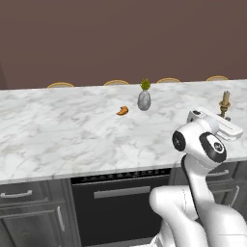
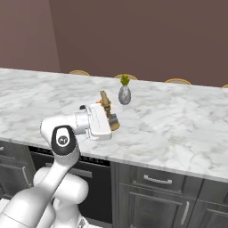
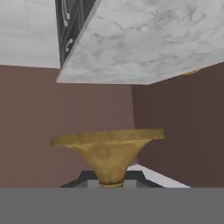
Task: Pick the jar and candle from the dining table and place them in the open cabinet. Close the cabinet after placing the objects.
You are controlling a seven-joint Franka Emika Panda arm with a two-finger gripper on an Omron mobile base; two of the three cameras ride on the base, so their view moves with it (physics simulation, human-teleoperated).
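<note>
Left of the grey vase [image 1: 144, 100] on the white marble bench [image 1: 58, 130]: an orange croissant [image 1: 122, 111]. Right of the vase: slim cream-tan candle [image 1: 225, 102] in a flared gold brass holder, upright, fingers [image 2: 112, 121] nearly closed on its stem.

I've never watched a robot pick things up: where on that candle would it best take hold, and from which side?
On the narrow stem of the candle, just above its flared gold base, coming in level from the side. The base is too wide. The gripper is shut there already, it seems.
</note>
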